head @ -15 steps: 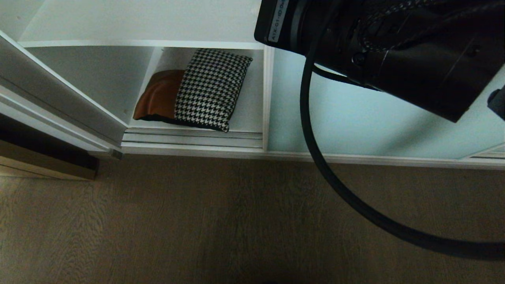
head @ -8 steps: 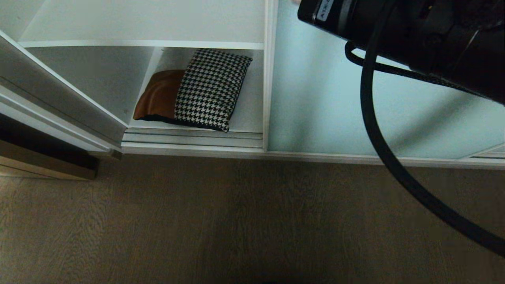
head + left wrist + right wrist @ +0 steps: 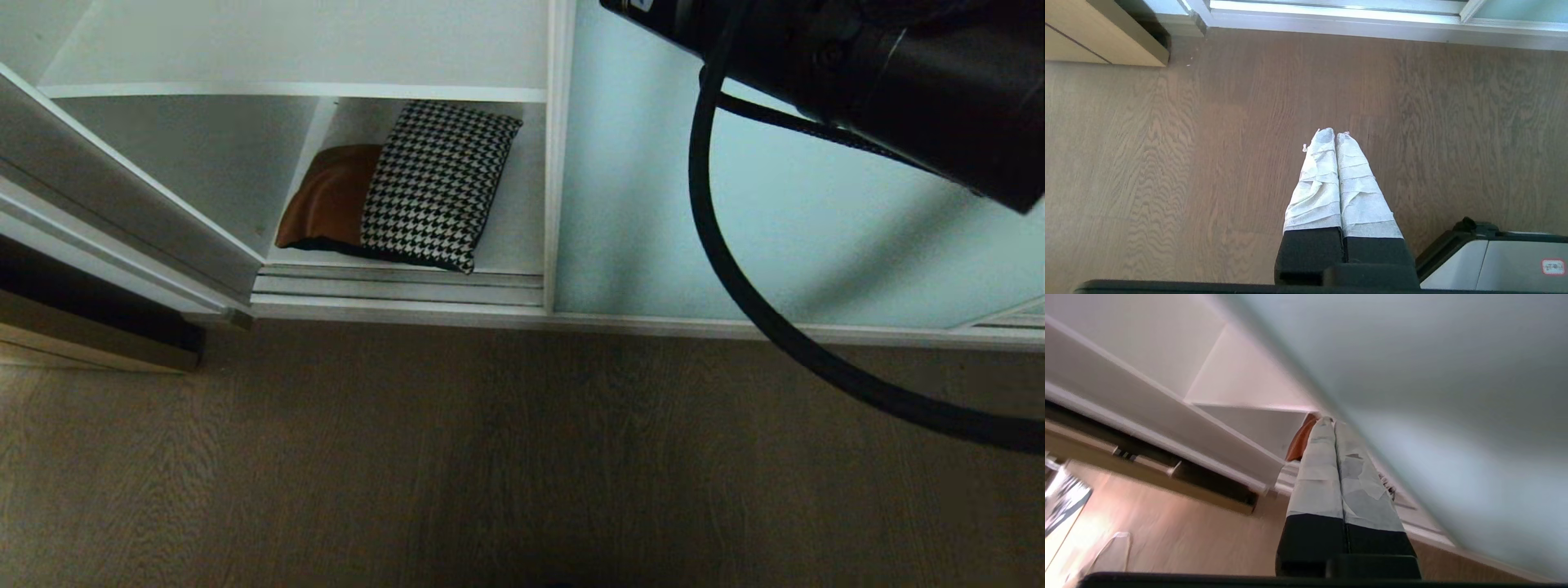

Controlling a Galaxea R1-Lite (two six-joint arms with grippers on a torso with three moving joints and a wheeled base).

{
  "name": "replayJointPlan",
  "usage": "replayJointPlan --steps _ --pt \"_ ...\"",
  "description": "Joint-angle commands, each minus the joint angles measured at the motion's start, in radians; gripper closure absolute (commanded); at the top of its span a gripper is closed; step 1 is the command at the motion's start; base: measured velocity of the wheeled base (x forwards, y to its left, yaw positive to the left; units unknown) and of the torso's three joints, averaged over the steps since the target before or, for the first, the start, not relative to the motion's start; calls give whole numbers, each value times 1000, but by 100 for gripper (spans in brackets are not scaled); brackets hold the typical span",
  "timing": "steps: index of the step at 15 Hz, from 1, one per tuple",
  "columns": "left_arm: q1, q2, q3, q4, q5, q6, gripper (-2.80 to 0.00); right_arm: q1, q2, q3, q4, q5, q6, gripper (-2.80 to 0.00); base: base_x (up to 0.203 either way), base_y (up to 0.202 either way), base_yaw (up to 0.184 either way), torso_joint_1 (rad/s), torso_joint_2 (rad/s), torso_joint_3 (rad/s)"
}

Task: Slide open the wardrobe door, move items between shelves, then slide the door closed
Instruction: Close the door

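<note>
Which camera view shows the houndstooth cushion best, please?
The head view: the cushion lies fully visible on the bottom shelf. The right wrist view shows only a tan sliver beside the shut right gripper; the left wrist view shows none.

Head looks down; wrists share floor (image 3: 1208,143).

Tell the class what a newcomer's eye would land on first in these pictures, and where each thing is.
The cushion, tan and houndstooth, stands out, leaning in the lowest open bay of the white wardrobe. Beside it on the right is the pale aqua sliding door, with the robot's black right arm and its looping cable crossing in front. The left gripper hangs shut over bare wooden floor.
</note>
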Motion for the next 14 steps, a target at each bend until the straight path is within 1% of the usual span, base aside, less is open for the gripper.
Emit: replayJointPlan --steps 1,5,9,11,14 --pt "0 1 2 1 0 0 0 -10 37 -22 -8 -9 0 0 0 0 0 0 0 0" --pt "0 1 2 1 0 0 0 -37 73 -59 -13 -43 1 0 0 0 0 0 0 0" --pt "0 1 2 1 0 0 0 -37 117 -82 -58 -43 -6 0 0 0 0 0 0 0" --pt "0 1 2 1 0 0 0 -19 131 -84 -54 -41 -10 0 0 0 0 0 0 0" --pt "0 1 2 -1 0 0 0 42 166 -114 -47 -39 -35 0 0 0 0 0 0 0"
